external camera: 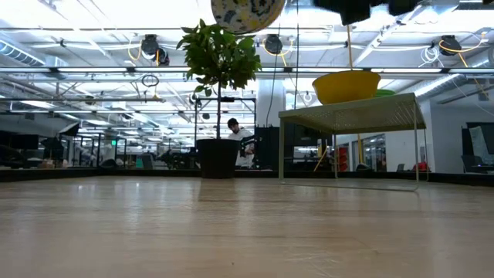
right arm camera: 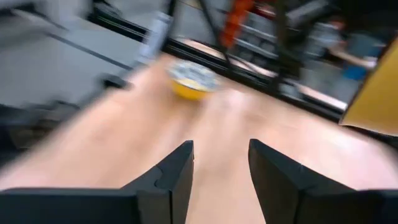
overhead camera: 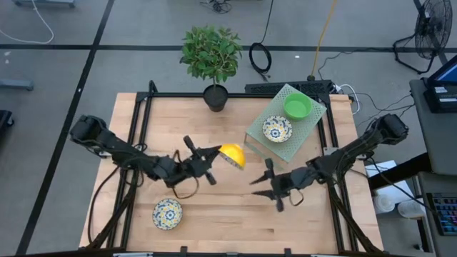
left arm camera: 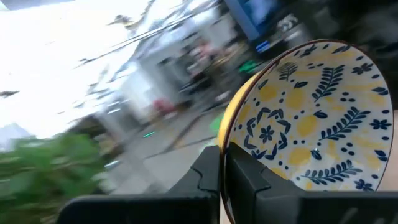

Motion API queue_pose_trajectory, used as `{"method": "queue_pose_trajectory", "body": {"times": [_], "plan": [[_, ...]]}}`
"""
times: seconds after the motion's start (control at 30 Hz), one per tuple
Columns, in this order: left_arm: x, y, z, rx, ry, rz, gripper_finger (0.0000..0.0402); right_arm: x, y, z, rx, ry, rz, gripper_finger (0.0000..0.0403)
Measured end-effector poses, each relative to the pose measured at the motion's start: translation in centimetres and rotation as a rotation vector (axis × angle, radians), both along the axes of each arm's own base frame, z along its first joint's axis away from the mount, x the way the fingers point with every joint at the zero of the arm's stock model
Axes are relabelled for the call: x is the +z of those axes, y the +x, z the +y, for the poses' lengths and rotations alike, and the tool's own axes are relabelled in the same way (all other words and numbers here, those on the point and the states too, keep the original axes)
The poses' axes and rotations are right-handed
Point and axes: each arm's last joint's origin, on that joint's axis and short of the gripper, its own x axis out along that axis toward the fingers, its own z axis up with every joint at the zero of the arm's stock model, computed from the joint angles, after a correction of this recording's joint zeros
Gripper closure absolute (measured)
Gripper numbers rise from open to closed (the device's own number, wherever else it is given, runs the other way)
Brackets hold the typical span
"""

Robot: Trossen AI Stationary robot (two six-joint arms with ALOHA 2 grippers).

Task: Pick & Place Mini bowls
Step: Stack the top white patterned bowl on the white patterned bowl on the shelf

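Patterned bowl point(left arm camera: 311, 118) is in my left jaws point(left arm camera: 224, 168), clenched on the rim, bowl tipped on edge with its yellow outside facing up. From above it shows as the yellow shape point(overhead camera: 233, 155) mid-counter, held above the counter point(overhead camera: 214, 214) surface.

Around it, high-view clock with 12 at the plant:
- second patterned bowl point(overhead camera: 167, 213) on the counter at 7, well apart from both arms
- green rack point(overhead camera: 280, 148) at 2, carrying a third patterned bowl point(overhead camera: 276, 128) and a green bowl point(overhead camera: 297, 106) side by side
- plant pot point(overhead camera: 215, 98) at 12, not mine to touch

My right jaws point(right arm camera: 221, 168) are parted and empty, hovering just right of centre, pointed toward the bowl at 7.

Risks as I judge them:
- grip is a thin rim pinch on ceramic held edge-on; a jerk or wrist roll could let it slip and drop onto the counter
- path to the rack at 2 crosses close to my right arm; both moving at once could mean contact
- the rack already holds two bowls; setting down tilted could knock a neighbour or land on the rack's edge
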Motion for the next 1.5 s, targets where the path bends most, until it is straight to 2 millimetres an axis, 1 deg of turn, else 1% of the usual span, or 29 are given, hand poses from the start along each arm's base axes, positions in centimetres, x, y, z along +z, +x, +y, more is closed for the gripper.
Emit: {"method": "queue_pose_trajectory", "body": {"times": [0.13,0.3,0.43,0.57,0.7,0.83,0.97,1.03,1.17,1.3,1.5], "plan": [[0.5,2.3,-1.6,0.215,0.079,0.104,0.0392,0.5,0.7,0.6,-0.235,-0.151,0.004,0.0227],[0.5,5.0,-3.0,0.437,0.163,0.271,0.0392,1.1,0.9,1.5,-0.445,-0.321,0.014,0.0158],[0.2,6.9,-3.1,0.463,0.199,0.326,0.0392,1.7,0.8,1.5,-0.579,-0.357,-0.040,0.0111],[0.1,7.8,-2.7,0.487,0.201,0.344,0.0392,2.5,1.0,1.2,-0.682,-0.307,-0.102,0.0098],[-0.3,8.2,-2.1,0.512,0.198,0.352,0.0392,2.8,1.5,0.3,-0.734,-0.276,-0.123,0.0107],[-0.2,8.1,-2.1,0.501,0.184,0.332,0.0392,2.8,2.2,-1.3,-0.793,-0.242,-0.123,0.0121],[-0.2,8.2,-2.1,0.500,0.182,0.330,0.0392,2.7,2.9,-2.8,-0.779,-0.179,-0.119,0.0131],[-0.2,8.2,-2.0,0.501,0.181,0.329,0.0390,2.7,3.1,-3.4,-0.798,-0.155,-0.125,0.0136],[-0.2,8.2,-1.9,0.507,0.180,0.330,0.0393,2.7,3.4,-4.2,-0.826,-0.141,-0.126,0.0151],[-0.2,8.2,-1.9,0.511,0.173,0.325,0.0392,2.7,3.4,-4.2,-0.827,-0.142,-0.124,0.0182],[-0.2,8.2,-1.8,0.511,0.165,0.317,0.0393,2.7,3.2,-3.7,-0.806,-0.141,-0.124,0.0262]]}}
